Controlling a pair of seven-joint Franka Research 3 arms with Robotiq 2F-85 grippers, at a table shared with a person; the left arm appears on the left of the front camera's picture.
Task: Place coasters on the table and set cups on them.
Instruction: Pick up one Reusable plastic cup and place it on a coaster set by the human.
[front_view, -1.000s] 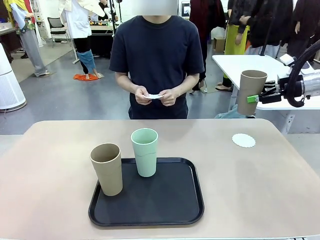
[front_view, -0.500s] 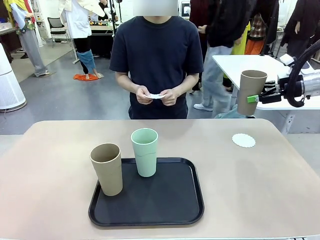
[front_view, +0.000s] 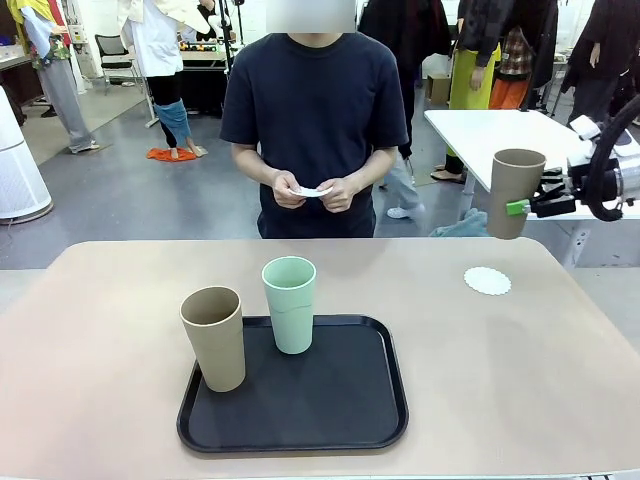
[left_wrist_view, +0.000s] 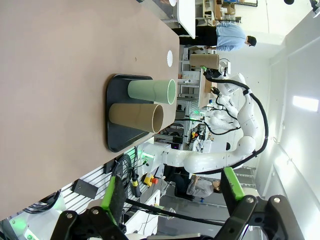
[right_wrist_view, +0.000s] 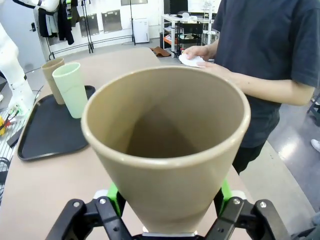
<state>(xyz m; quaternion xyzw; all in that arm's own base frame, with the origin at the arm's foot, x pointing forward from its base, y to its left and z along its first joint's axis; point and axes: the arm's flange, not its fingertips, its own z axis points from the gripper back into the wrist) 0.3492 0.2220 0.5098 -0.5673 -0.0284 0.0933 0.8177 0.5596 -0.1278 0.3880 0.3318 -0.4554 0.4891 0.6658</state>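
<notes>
Beige tabletop (front_view: 100, 330): white scalloped coaster (front_view: 487, 281) far right; right gripper (front_view: 517, 207) clamps tall tan-brown tumbler (front_view: 516, 185) aloft; left gripper (left_wrist_view: 172, 192) spread, empty.

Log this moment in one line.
right tool: shut on tall tan tapered cup, aloft | left tool: open | white scalloped coaster: bare on beige table

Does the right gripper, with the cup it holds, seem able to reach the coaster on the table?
Probably yes: the right gripper holds the tan cup upright in the air near the bare coaster, with nothing between them.
</notes>
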